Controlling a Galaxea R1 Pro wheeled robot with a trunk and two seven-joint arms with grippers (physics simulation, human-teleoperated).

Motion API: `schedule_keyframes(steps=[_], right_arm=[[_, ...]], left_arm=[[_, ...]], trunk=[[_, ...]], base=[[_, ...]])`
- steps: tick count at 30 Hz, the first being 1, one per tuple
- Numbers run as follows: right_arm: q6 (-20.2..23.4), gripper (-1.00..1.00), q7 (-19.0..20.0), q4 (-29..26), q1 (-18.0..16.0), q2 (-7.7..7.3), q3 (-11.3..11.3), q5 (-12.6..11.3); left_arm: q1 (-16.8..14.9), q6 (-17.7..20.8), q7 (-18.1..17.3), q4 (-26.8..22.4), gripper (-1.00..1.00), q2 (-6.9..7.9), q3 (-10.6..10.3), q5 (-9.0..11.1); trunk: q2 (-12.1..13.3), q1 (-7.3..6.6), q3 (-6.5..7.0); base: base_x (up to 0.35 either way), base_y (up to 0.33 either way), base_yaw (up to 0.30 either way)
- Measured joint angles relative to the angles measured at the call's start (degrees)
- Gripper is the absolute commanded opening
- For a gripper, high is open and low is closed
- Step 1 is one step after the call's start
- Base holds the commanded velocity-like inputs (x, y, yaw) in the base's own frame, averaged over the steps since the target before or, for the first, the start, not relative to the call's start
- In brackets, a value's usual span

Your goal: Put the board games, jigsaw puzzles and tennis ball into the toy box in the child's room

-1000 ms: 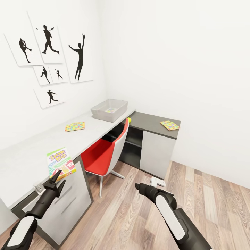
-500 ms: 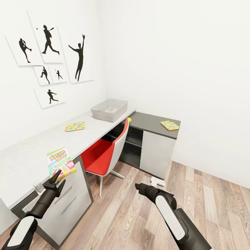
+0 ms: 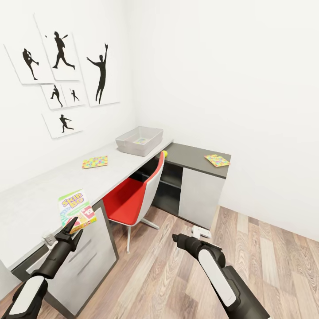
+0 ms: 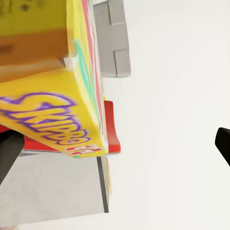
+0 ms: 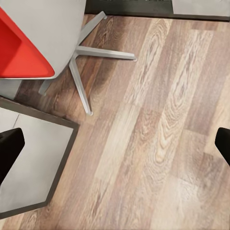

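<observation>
A child's room corner with white walls, a wood-plank floor [image 3: 274, 252] and black athlete silhouette pictures [image 3: 62, 75]. A long pale desktop [image 3: 31, 204] meets a lower dark grey cabinet [image 3: 190, 155] at the corner. The left gripper [image 3: 71, 227] is open at the edge of the SKIP-BO box [image 3: 76, 207], which lies at the near end of the desktop. The right gripper [image 3: 175, 239] hangs over the floor with its fingers spread wide, holding nothing. The grey toy box [image 3: 150, 135] sits at the far end of the desktop with something colourful inside. One jigsaw puzzle [image 3: 95, 162] lies mid-desktop; another puzzle [image 3: 217, 160] lies on the cabinet. The tennis ball [image 3: 165, 153] peeks from behind a red chair [image 3: 133, 199].
</observation>
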Motion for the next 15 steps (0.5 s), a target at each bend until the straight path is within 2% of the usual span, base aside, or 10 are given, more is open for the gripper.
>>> schedule_keyframes(steps=[11, 15], right_arm=[[0.0, 1.0, 0.0, 0.0, 0.0, 0.0, 0.0, 0.0], [0.0, 1.0, 0.0, 0.0, 0.0, 0.0, 0.0, 0.0]], left_arm=[[0.0, 0.2, 0.5, 0.0, 1.0, 0.01, 0.0, 0.0], [0.0, 0.2, 0.6, 0.0, 1.0, 0.0, 0.3, 0.0]], trunk=[[0.0, 0.01, 0.0], [0.0, 0.01, 0.0]], base=[[0.01, 0.0, 0.001], [0.001, 0.0, 0.09]])
